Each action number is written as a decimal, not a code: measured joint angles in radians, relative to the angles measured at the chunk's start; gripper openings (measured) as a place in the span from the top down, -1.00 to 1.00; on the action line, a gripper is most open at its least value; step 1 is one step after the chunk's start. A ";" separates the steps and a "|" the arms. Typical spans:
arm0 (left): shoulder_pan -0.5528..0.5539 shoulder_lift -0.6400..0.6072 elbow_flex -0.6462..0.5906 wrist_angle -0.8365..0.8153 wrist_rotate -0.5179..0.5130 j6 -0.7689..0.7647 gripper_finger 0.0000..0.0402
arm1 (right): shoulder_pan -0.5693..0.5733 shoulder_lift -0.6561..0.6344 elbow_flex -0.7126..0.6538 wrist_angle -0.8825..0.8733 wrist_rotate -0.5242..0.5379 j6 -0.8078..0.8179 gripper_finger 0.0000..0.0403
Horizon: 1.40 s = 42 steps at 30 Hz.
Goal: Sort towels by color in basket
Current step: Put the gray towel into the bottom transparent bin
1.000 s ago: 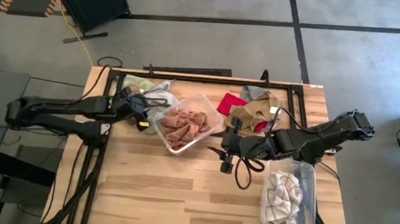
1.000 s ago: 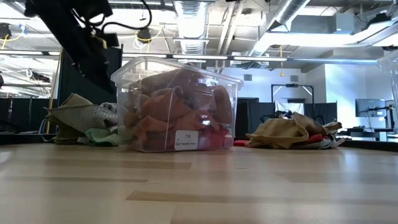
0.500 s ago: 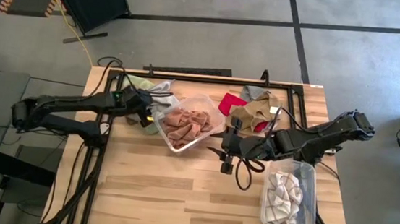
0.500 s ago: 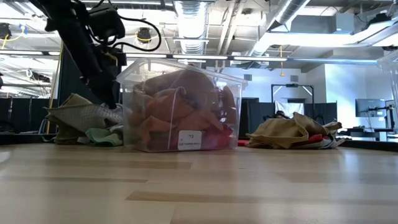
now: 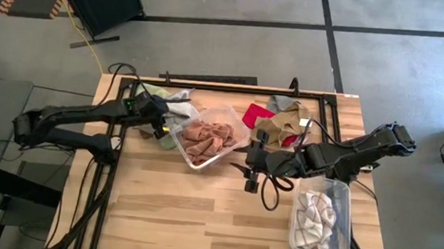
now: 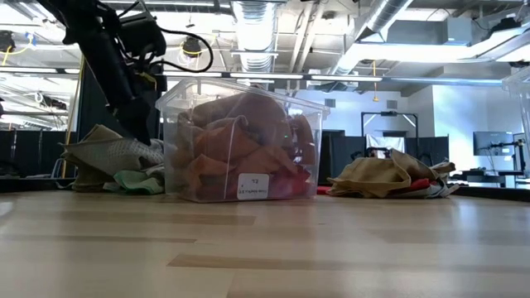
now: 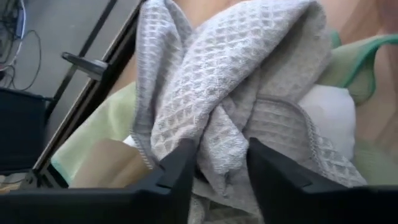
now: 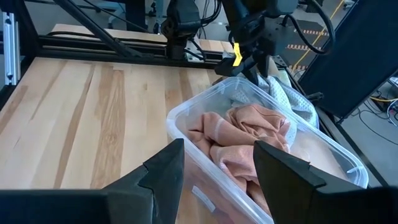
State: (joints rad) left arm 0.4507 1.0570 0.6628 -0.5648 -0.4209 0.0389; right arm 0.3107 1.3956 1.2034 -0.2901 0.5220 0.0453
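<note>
We see the left gripper [image 7: 214, 163] down on the grey towel [image 7: 249, 81] beside the clear bin [image 5: 209, 135] of rust-orange towels [image 5: 205, 137], jaws parted around a fold, while the right gripper [image 8: 214, 171] waits open near that bin

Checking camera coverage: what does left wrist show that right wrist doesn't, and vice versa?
Only left wrist: a close look at the grey towel right at the open left pincer, pale green towel beneath it and a white cloth beside.

Only right wrist: the clear bin with rust-orange towels, bare table, and the open right pincer short of the bin.

Both: the grey towel, seen behind the bin from the right wrist, with the left pincer on it.
</note>
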 joint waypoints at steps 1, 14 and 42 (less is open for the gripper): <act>0.000 0.006 0.000 0.000 0.003 0.005 0.42 | 0.000 0.000 0.000 0.000 0.000 0.003 -0.10; 0.000 0.059 0.006 -0.003 0.038 0.097 0.98 | 0.023 0.000 0.000 0.000 0.000 0.014 -0.10; -0.089 -0.381 0.062 0.179 0.275 0.115 1.00 | 0.060 0.000 0.000 -0.050 0.001 0.069 -0.10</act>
State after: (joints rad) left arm 0.3621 0.6759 0.7246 -0.3860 -0.1462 0.1542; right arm 0.3712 1.3952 1.2034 -0.3403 0.5228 0.1148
